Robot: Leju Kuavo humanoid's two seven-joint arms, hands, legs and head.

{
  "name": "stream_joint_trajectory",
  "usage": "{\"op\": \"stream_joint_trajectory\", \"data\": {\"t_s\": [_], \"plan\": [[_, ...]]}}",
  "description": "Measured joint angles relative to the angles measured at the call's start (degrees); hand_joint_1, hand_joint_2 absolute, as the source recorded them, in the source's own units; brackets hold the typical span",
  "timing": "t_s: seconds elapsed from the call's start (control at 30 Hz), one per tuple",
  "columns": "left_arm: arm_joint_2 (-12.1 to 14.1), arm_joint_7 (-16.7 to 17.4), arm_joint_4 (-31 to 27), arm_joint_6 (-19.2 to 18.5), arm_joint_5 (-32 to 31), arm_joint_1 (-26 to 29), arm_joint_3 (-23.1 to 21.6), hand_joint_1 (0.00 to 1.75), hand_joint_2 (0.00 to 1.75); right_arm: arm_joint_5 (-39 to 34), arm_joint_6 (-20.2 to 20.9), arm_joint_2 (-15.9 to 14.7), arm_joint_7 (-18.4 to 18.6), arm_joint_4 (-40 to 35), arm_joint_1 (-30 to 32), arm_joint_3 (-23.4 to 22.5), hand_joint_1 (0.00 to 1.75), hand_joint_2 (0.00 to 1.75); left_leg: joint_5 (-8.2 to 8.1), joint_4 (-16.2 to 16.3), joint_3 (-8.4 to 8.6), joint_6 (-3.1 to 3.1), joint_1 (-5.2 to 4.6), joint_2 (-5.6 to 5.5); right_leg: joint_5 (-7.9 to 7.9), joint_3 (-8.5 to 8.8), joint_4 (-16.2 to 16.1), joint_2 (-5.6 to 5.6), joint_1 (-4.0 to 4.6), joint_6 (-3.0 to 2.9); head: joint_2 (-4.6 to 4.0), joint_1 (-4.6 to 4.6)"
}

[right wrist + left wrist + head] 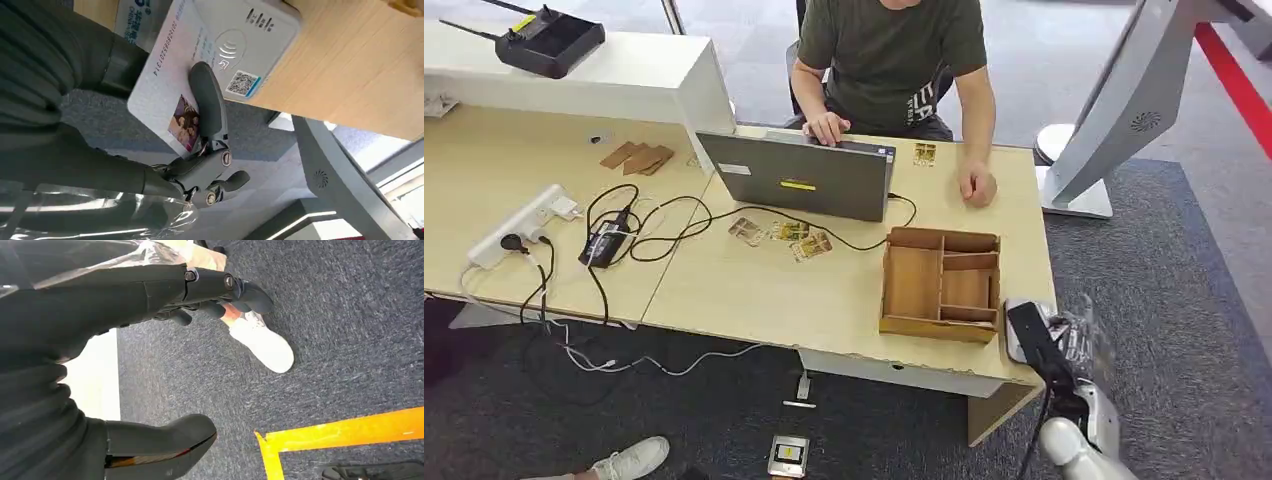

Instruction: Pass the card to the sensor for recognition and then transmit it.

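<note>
Light wood table (pixel 754 290) on dark blue-grey carpet (pixel 1184 300). On the table: grey laptop (pixel 799 180), wooden divided box (pixel 941 283) near the right edge, a few loose cards (pixel 781 236) in the middle, black cables (pixel 654 225), white power strip (pixel 519 225), brown card pieces (pixel 637 157). A person in a dark green shirt (pixel 894 50) sits behind the table, one hand on the laptop, the other in a loose fist on the table. White kiosk stand (pixel 1114 110) at right, red floor line beyond it.

Right robot hand (pixel 200 145) is at the table's front right corner, gripping the card (pixel 165 90) with a finger pressed across its face; the card lies over the edge of the white card reader (pixel 240 40), which sits on the table corner. Left robot hand (pixel 200 295) hangs low over the carpet with fingers curled and nothing in them, near a white shoe (pixel 265 345) and yellow floor tape (pixel 340 432).
</note>
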Motion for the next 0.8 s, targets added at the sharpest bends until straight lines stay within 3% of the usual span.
{"op": "stream_joint_trajectory", "data": {"t_s": [0.3, 0.53, 0.8], "plan": [[0.0, 0.8, 0.0, -0.1, -1.1, -0.3, 0.0, 0.0, 1.75, 7.8, 2.5, -1.1, 4.9, -7.2, -2.5, 0.5, 1.75, 1.75, 0.0, 0.0, 0.0, 0.0, 0.0, 0.01, 0.0, -0.03, 0.0, 0.0, -0.01, 0.0, 0.0, -0.02], [-0.2, 1.7, -0.2, -1.0, -2.8, -1.2, -0.1, 0.0, 1.75, 11.8, 8.3, -1.1, 5.8, -11.1, -4.7, 0.4, 1.75, 1.75, 0.01, 0.0, 0.0, 0.0, 0.0, 0.0, 0.0, -0.02, 0.0, 0.0, 0.0, 0.0, 0.0, 0.0], [-0.6, 2.6, -0.3, -1.7, -4.5, -2.3, -0.4, 0.0, 1.75, 13.5, 12.1, 0.3, 5.6, -10.5, -7.2, 0.5, 1.75, 1.75, 0.01, 0.0, -0.01, -0.01, 0.0, 0.0, 0.0, -0.02, 0.0, 0.0, 0.0, 0.0, 0.0, -0.02]]}}
